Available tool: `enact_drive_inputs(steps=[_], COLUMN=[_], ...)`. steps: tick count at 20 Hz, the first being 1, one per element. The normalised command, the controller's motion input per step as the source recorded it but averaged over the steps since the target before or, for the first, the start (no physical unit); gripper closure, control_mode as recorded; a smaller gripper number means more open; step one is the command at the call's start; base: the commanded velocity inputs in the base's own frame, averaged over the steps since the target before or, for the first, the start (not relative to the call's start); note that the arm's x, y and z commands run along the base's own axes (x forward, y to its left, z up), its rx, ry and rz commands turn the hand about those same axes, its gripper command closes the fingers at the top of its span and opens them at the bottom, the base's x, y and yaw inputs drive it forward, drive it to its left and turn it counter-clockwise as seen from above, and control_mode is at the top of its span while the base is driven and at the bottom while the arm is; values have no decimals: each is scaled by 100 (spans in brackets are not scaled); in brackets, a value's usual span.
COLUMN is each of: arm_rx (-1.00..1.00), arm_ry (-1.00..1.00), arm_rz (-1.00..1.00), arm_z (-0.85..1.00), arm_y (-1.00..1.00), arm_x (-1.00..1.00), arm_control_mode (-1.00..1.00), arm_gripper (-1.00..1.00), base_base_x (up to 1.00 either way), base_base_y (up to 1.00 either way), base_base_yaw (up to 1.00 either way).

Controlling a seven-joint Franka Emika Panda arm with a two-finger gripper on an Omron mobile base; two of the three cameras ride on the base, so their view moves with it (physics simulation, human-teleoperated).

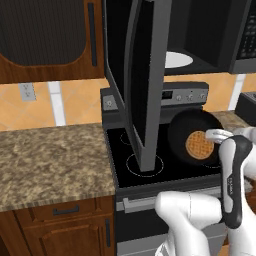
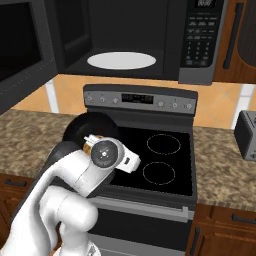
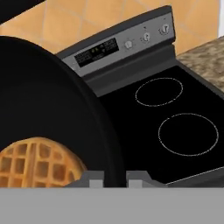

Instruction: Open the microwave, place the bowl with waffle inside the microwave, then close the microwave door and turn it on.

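In your left base view, the microwave door [image 1: 142,75] stands swung open at 12 o'clock. The bowl [image 1: 196,136] with the waffle [image 1: 200,145] hangs tilted at 3 o'clock over the stove [image 1: 150,160].

In your right base view, the turntable [image 2: 121,60] shows at 12 o'clock inside the microwave [image 2: 130,37].

In your hand view, the tool [image 3: 115,177] at 6 o'clock is nearly closed, pinching the bowl's rim.
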Motion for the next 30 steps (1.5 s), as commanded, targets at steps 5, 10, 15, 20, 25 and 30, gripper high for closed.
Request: enact_drive_inputs(steps=[5,10,15,20,25,30], arm_rx=[0,5,26,29,23,7], arm_ry=[1,22,16,-2,-3,-19], arm_rz=[-12,-22,-44,-52,-43,-27], arm_z=[91,91,68,58,70,55], arm_y=[-15,-29,-23,2,47,100], arm_x=[-71,-29,-24,-53,-24,13], arm_control_mode=[-100,-100,-100,-100,-100,-100], arm_gripper=[100,100,100,100,100,100], base_base_x=[0,0,0,0,0,0], base_base_y=[0,0,0,0,0,0], base_base_yaw=[0,0,0,0,0,0])
